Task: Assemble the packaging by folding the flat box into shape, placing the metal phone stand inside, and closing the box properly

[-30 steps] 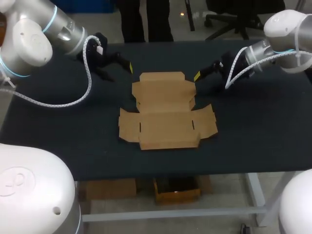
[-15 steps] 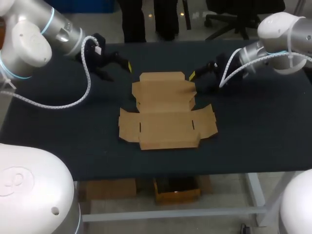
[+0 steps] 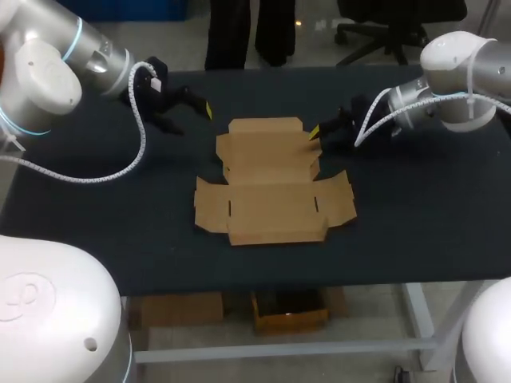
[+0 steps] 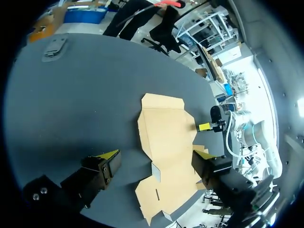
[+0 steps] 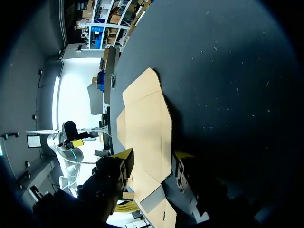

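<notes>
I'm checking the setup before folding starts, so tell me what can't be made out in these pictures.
Metal phone stand: not identifiable in any view. A small grey thing on the table far ahead of the left gripper is too small to name in the left wrist view, and it does not show in the head view.
Flat box: whether the right gripper touches its corner is unclear in every view.

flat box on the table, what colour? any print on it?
Plain tan-brown cardboard, with no print visible. The flat box shows best in the head view.
</notes>
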{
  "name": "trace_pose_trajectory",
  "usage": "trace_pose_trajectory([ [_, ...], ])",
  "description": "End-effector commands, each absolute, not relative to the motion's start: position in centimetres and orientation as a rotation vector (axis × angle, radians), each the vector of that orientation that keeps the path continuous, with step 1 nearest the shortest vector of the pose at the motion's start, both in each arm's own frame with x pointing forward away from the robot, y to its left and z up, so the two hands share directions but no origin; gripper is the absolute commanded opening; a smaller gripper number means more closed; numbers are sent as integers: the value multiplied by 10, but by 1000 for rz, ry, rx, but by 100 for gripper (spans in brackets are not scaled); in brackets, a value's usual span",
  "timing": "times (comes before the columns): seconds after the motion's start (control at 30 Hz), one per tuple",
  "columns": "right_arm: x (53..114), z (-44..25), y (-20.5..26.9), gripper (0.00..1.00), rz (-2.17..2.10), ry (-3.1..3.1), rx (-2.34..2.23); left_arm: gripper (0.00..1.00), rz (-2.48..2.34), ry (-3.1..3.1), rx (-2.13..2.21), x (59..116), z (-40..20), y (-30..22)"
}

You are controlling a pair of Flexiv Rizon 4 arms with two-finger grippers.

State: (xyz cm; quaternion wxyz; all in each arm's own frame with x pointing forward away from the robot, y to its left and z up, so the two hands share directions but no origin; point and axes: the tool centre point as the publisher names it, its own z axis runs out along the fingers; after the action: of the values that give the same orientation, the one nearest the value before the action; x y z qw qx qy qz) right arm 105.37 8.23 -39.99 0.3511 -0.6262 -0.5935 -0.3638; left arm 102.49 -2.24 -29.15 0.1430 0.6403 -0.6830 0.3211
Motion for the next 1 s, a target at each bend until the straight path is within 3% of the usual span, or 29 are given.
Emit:
trace_pose_trajectory([
  [0.03,1054,-407,84,47,-965,-1508,-1606,100,933,-1966,1849,1023,-293,-21],
  [0.23,1052,-414,87,45,-982,-1454,-1608,100,938,-1958,1851,1023,-294,-19],
  [0.57,1052,-415,92,24,-1064,-1408,-1582,100,948,-1942,1849,1022,-297,-16],
  [0.63,1052,-414,92,11,-1084,-1404,-1573,100,950,-1938,1848,1021,-298,-15],
  [0.67,1053,-413,93,0,-1097,-1402,-1567,100,951,-1936,1848,1021,-298,-15],
  [1.0,1056,-397,94,0,-1211,-1442,-1526,100,965,-1932,1822,1025,-302,-14],
])
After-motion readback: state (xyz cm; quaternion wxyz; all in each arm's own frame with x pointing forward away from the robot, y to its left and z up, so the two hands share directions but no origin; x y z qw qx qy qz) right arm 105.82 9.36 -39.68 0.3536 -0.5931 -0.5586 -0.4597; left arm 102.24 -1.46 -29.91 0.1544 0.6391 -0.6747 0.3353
